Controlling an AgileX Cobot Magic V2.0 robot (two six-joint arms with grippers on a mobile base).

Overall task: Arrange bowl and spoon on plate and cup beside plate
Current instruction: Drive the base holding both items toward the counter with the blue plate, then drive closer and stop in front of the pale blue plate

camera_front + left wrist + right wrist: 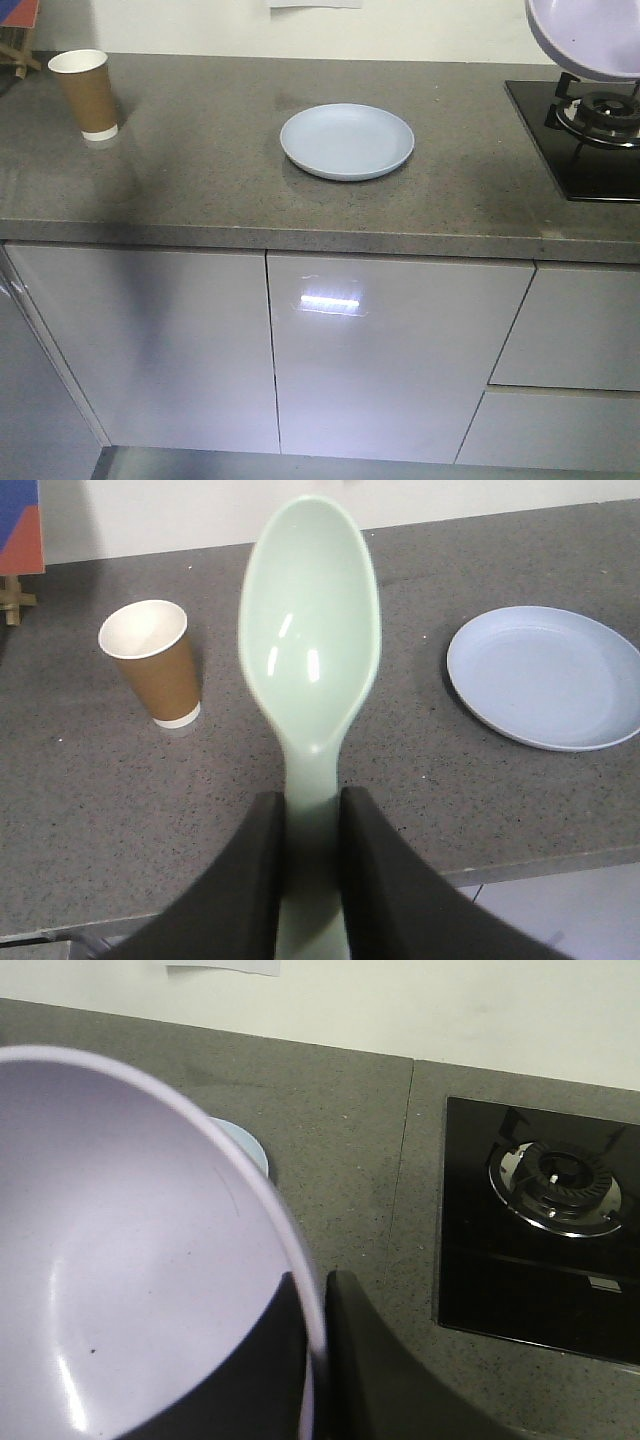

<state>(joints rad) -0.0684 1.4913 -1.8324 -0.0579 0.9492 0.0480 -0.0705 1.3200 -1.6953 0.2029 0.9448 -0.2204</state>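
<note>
Left gripper (pixel 310 805) is clamping the spoon (pixel 310 640) by its handle above the worktop (pixel 200 180), while the right gripper (pixel 318 1300) is pinching the bowl (pixel 120 1240) by its rim, aloft near the stove (pixel 555 1175). The plate (pixel 347 140) is lying bare, with the cup (pixel 86 92) well to its left. The carrying step seems to be underway; next, the bowl probably needs lowering level onto the plate.

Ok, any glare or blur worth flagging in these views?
Front view: bright glare patch on the cabinet door; bowl cropped at the top right. Left wrist view: spoon looms close, three small glints on it. Right wrist view: bowl fills the left, its rim soft, one glint low down.
</note>
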